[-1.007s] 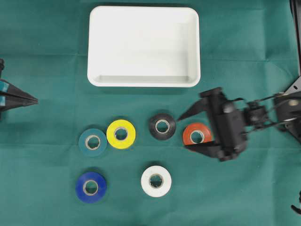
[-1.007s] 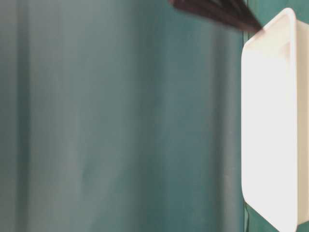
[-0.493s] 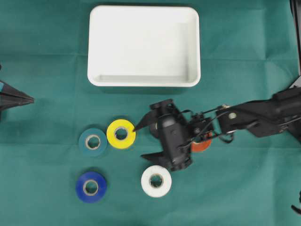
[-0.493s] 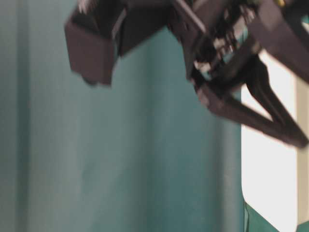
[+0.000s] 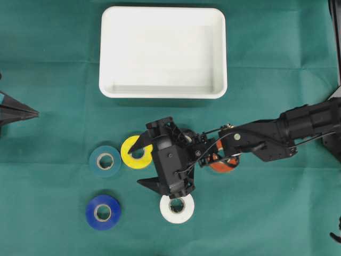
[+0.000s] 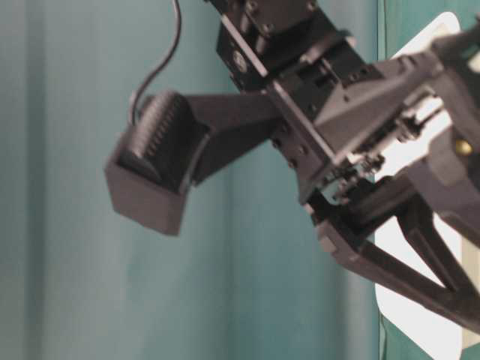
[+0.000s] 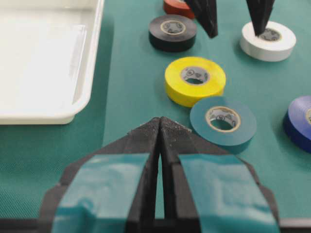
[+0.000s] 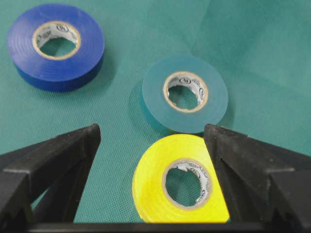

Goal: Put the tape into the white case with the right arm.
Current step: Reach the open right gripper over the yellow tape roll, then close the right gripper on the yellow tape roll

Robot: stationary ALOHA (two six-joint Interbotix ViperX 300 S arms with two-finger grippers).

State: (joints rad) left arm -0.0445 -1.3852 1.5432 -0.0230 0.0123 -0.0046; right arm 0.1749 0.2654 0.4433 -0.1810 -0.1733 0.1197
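White case (image 5: 163, 52) at the top centre of the green worktop (image 5: 277, 213) in the overhead view, nothing in it, well apart from the rolls below

Six tape rolls flat on the cloth: yellow roll (image 5: 137, 152), teal roll (image 5: 105, 161) just beside it on the left, blue roll (image 5: 103, 212) lower left, white roll (image 5: 177, 207) lower centre, black roll (image 7: 172, 32) mostly hidden under the arm from above, orange roll (image 5: 223, 165) partly hidden under the forearm

Right arm (image 5: 277, 133) stretched in from the right edge across the middle, right end effector (image 5: 144, 162) released, fingers spread wide, pointing left; upper fingertip over the yellow roll, lower fingertip just above and left of the white roll. From the right wrist camera, yellow roll lying between the two spread fingers (image 8: 53, 160), not visibly touched; whether the tips are down at the cloth, cannot tell

Left end effector (image 7: 160, 127) clenched, teal-marked fingers pressed together, nothing between them, at the far left edge of the worktop, well apart from every roll
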